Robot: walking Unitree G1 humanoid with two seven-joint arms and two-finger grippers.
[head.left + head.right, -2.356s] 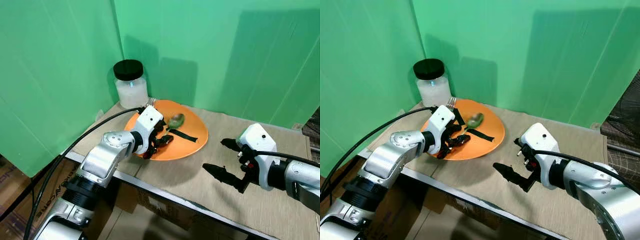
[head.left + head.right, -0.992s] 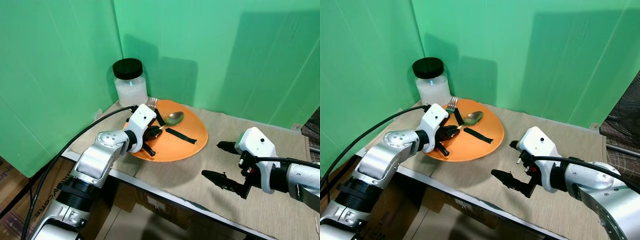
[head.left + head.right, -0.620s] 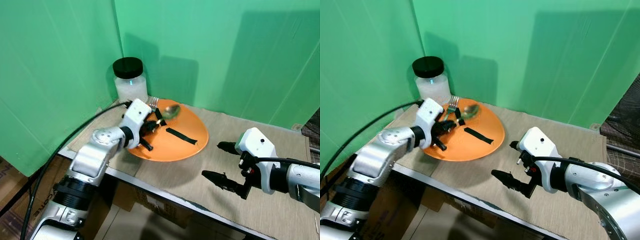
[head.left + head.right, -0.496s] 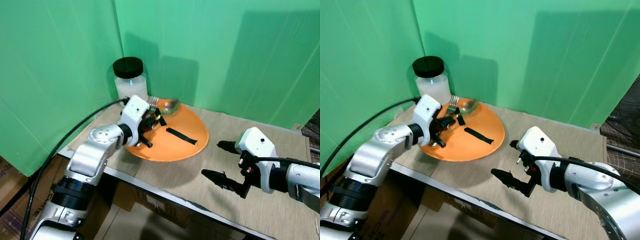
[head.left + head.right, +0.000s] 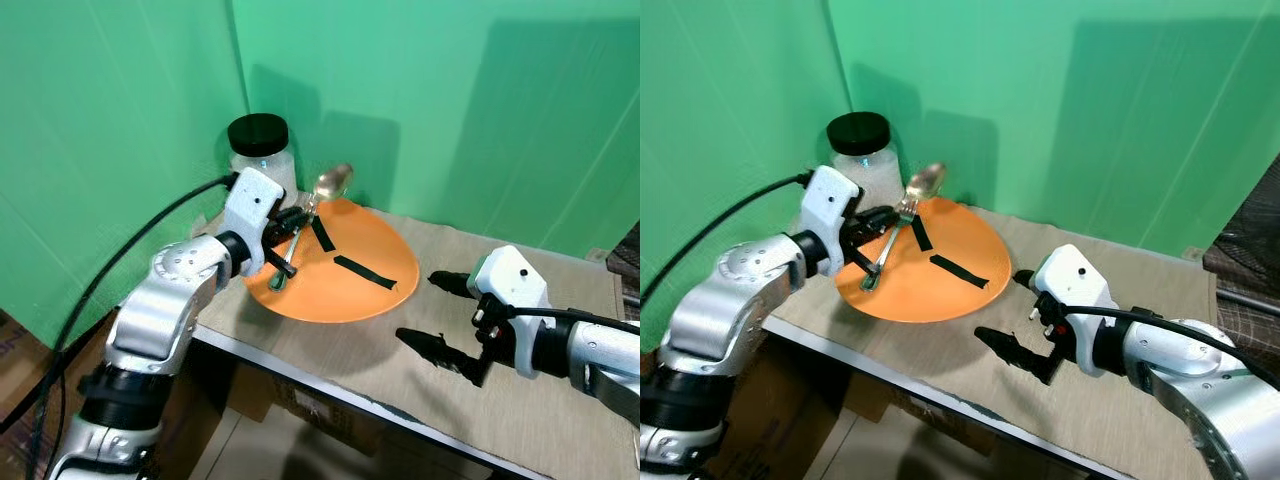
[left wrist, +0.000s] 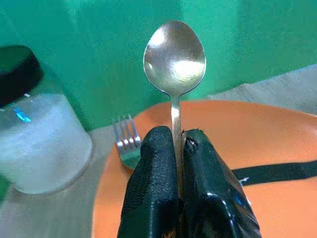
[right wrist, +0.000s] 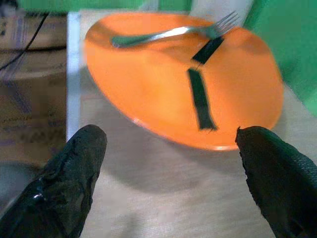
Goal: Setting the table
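Green backdrop, beige table (image 5: pixel 540 410). Orange plate (image 5: pixel 360 295) holds a fork (image 5: pixel 883 252) and two black strips (image 5: pixel 958 270). Left gripper (image 6: pixel 173 141) is clenched on the spoon (image 5: pixel 330 183), raised above the plate's far edge beside the black-lidded jar (image 5: pixel 260 150) of white contents. Right gripper (image 5: pixel 440 315) hovers spread over the table beside the plate, holding nothing. Left wrist view shows the pads pinching the handle.
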